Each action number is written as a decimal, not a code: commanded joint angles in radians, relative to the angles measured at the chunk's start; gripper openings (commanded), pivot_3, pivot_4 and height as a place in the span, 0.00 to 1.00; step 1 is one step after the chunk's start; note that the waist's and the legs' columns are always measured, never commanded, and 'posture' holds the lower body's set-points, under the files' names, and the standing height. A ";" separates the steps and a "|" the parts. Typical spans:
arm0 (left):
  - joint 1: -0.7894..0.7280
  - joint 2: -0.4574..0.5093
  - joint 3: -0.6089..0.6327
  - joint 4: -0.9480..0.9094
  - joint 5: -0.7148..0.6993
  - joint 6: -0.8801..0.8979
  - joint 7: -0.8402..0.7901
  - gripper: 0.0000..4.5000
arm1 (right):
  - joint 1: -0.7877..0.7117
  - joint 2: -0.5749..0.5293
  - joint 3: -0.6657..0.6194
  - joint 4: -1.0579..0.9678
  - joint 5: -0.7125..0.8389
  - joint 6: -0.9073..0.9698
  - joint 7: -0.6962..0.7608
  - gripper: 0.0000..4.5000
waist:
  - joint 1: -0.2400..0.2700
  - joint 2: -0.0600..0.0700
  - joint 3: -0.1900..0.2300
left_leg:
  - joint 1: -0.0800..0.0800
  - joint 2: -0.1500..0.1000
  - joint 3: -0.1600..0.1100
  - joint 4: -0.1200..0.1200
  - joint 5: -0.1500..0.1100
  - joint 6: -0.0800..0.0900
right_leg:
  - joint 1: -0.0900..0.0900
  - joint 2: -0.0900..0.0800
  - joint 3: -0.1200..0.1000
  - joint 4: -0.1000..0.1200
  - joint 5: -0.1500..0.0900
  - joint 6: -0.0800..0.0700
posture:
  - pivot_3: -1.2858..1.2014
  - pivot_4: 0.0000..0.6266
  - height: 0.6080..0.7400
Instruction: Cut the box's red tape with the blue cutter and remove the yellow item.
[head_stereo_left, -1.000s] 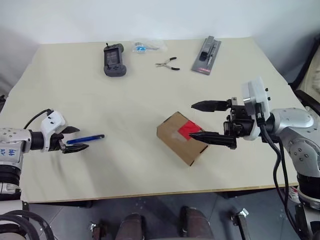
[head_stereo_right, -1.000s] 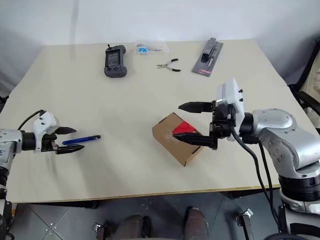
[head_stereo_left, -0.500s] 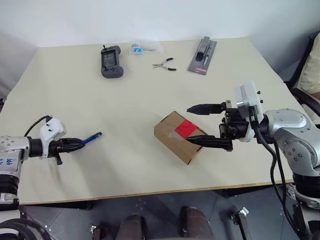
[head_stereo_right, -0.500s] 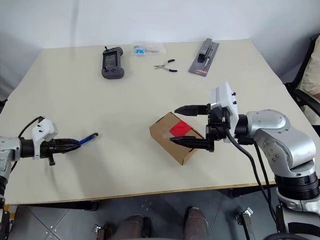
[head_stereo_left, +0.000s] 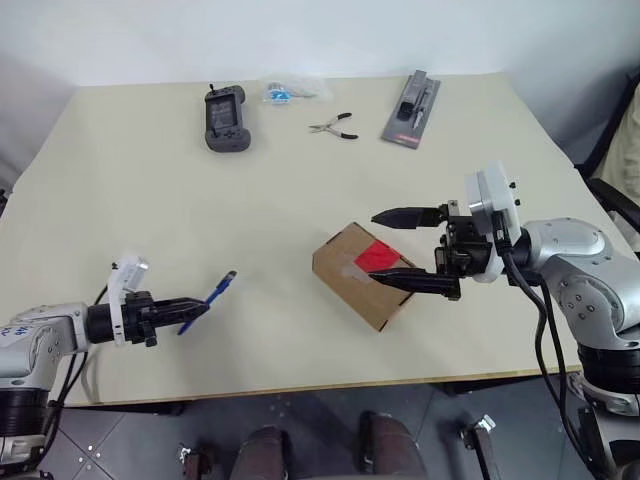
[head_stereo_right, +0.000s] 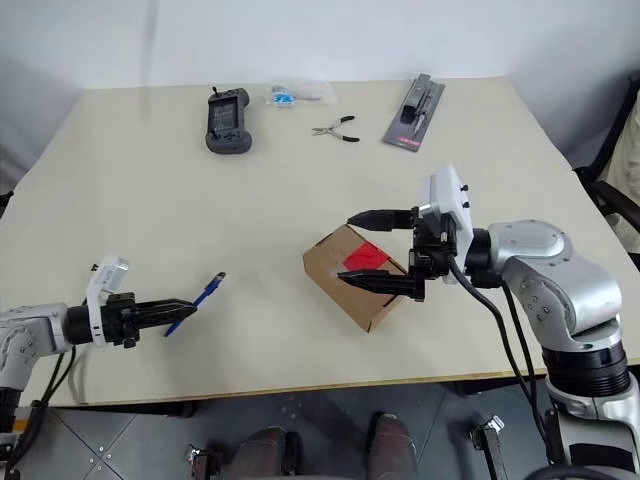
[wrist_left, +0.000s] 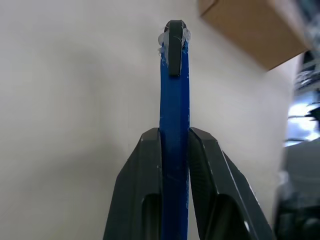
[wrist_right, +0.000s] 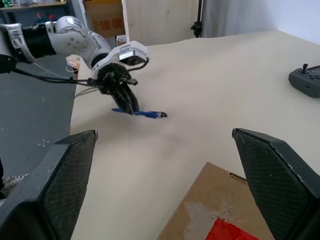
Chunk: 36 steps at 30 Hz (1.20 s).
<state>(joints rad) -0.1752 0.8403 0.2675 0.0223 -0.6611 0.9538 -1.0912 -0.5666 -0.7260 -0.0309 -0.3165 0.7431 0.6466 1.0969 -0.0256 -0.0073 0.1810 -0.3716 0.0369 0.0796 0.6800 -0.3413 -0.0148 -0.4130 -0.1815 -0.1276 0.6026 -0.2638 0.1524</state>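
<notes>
Two grippers are seen over the table (head_stereo_left: 150, 180). Nearest, at the front left edge, the left gripper (head_stereo_left: 188, 308) is closed tight on the cutter (head_stereo_left: 213, 296); in the left wrist view the blue shaft is pinched between both fingers (wrist_left: 145, 195), its dark tip pointing toward the box (head_stereo_left: 368, 273). Whether the cutter's far end is touching the table cannot be told from the head views.

Further in, right of centre, the box is lying on the table with its flaps shut and the red tape (head_stereo_left: 378, 257) across the top, some clear tape beside it. The right gripper (head_stereo_left: 395, 248) is held spread wide at the box's right side, empty, one finger beyond the box and one over its near right corner; contact cannot be judged.

Farthest, along the back edge, a black controller (head_stereo_left: 225, 117), a small clear packet (head_stereo_left: 281, 93), pliers (head_stereo_left: 335, 126) and a grey packaged tool (head_stereo_left: 411, 97) are laid out.
</notes>
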 joint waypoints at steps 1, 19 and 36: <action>0.037 -0.087 0.068 -0.108 -0.124 0.166 0.126 0.09 | -0.006 0.008 -0.004 -0.014 -0.006 -0.025 0.003 1.00 | 0.000 0.000 0.000 | 0.000 0.000 0.000 0.000 0.000 0.000 | 0.000 0.000 0.000 0.000 0.000 0.000 | 0.52 0.24 1.00; -0.001 -0.235 0.202 0.081 -0.236 0.605 0.473 0.52 | 0.004 0.008 0.001 -0.020 -0.018 -0.028 0.004 1.00 | 0.001 0.002 -0.002 | 0.003 0.000 0.000 0.001 0.000 -0.001 | 0.003 0.000 0.001 -0.001 0.000 0.000 | 0.52 0.24 1.00; 0.085 -0.066 -0.100 -0.176 0.003 0.053 0.368 1.00 | 0.002 -0.002 0.006 -0.018 -0.022 -0.024 0.007 1.00 | 0.001 0.016 -0.010 | 0.020 0.007 0.013 -0.004 0.001 -0.004 | 0.008 0.004 0.011 -0.004 0.001 -0.010 | 0.52 0.24 1.00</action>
<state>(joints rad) -0.1263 0.7685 0.2280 -0.1741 -0.7996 1.1083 -0.7635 -0.5586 -0.7193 -0.0139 -0.3127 0.7223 0.6333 1.0985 -0.0244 0.0086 0.1705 -0.3518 0.0435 0.0936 0.6759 -0.3400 -0.0189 -0.4055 -0.1776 -0.1162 0.5987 -0.2630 0.1419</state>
